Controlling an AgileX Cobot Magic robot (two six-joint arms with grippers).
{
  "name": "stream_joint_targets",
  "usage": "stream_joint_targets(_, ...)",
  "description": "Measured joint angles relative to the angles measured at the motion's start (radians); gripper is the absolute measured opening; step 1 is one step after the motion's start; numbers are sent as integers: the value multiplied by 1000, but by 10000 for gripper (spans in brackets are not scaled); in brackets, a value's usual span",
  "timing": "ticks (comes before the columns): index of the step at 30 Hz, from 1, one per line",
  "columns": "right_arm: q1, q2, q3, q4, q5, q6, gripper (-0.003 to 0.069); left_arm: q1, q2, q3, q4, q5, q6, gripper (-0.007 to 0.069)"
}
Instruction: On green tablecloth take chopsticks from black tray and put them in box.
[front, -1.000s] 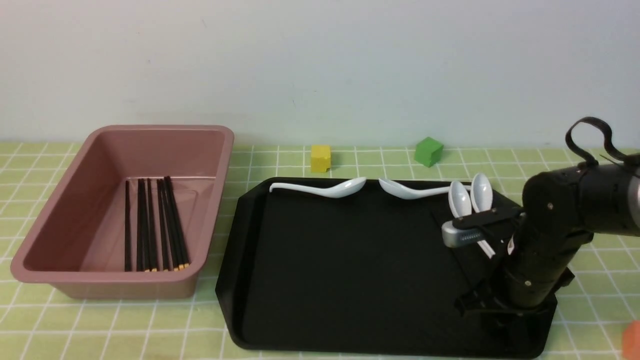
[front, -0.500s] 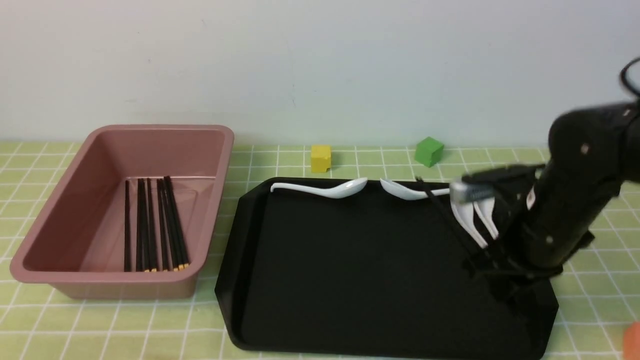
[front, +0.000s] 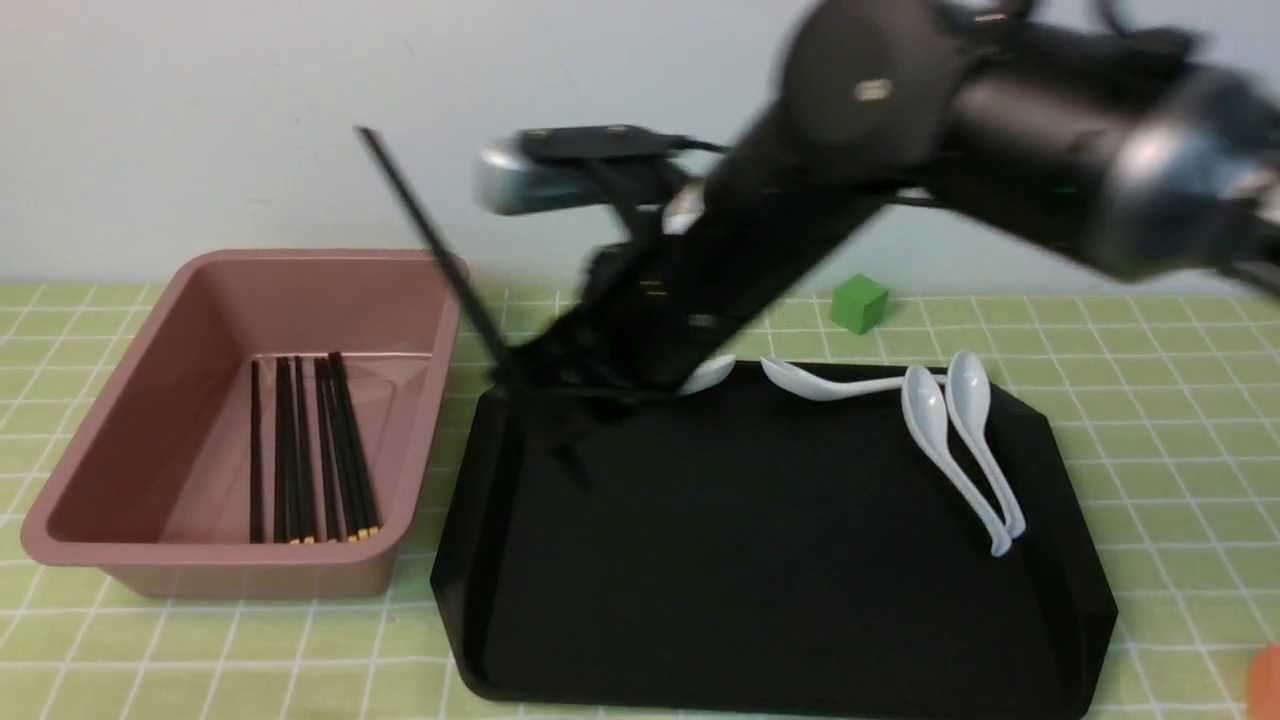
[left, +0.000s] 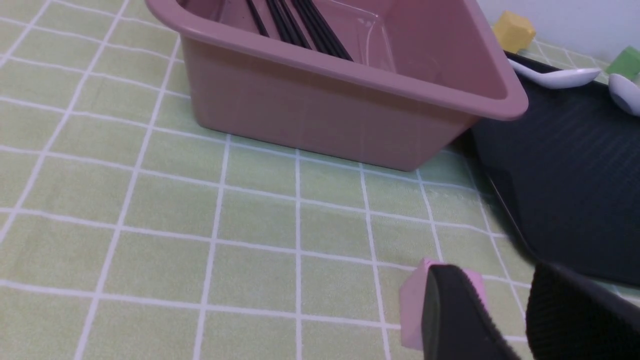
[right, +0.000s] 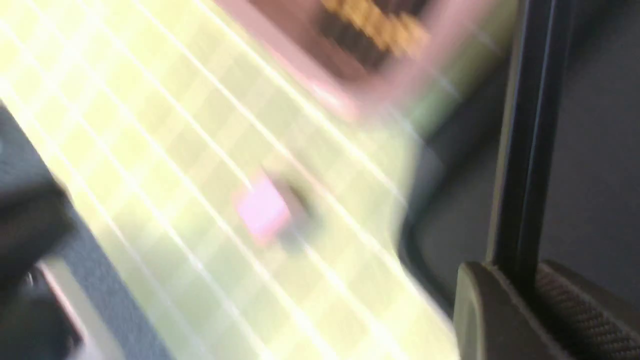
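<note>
My right gripper (front: 520, 378) is shut on thin black chopsticks (front: 430, 240) that slant up and left, above the gap between the black tray (front: 750, 560) and the pink box (front: 300, 258). In the right wrist view the chopsticks (right: 520, 150) run straight out from the closed gripper (right: 520, 280). Several more chopsticks (front: 310, 450) lie side by side in the box. No chopsticks show on the tray. My left gripper (left: 505, 310) shows only in the wrist views, open and empty, low over the green tablecloth (left: 250, 225) in front of the box (left: 325, 110).
White spoons lie on the tray: two side by side at the right (front: 960, 440), one at the far rim (front: 830, 380), another partly behind my arm. A green cube (front: 858, 303) and a yellow cube (left: 513, 31) sit behind the tray. A small pink cube (left: 412, 300) lies by my left fingers.
My right arm has risen from the tray's right side and swung far left towards the box, carrying the chopsticks. The two spoons it covered now show.
</note>
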Motion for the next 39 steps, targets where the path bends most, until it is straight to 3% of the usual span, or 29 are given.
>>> stream_joint_targets(9, 94, 351, -350, 21, -249, 1, 120, 0, 0, 0, 0, 0, 0, 238)
stream_joint_targets(13, 102, 458, -402, 37, -357, 2, 188, 0, 0, 0, 0, 0, 0, 238)
stream_joint_targets(14, 102, 480, -403, 40, -376, 2, 235, 0, 0, 0, 0, 0, 0, 238)
stream_joint_targets(18, 101, 489, -403, 29, -351, 0, 332, 0, 0, 0, 0, 0, 0, 238)
stream_joint_targets(21, 99, 469, -409, 3, -271, -16, 351, 0, 0, 0, 0, 0, 0, 238)
stream_joint_targets(25, 88, 402, -420, -86, -69, -23, 304, 0, 0, 0, 1, 0, 0, 238)
stream_joint_targets(28, 69, 317, -446, -180, 137, -23, 215, 0, 0, 0, 1, 0, 0, 238)
stream_joint_targets(29, 58, 266, -463, -228, 231, -23, 155, 0, 0, 0, 1, 0, 0, 239)
stream_joint_targets(34, 30, 68, -468, -343, 292, 30, 6, 0, 0, 0, 1, 0, 0, 239)
stream_joint_targets(39, 26, -141, -453, -354, 305, 118, -13, 0, 0, 0, 1, 0, 0, 239)
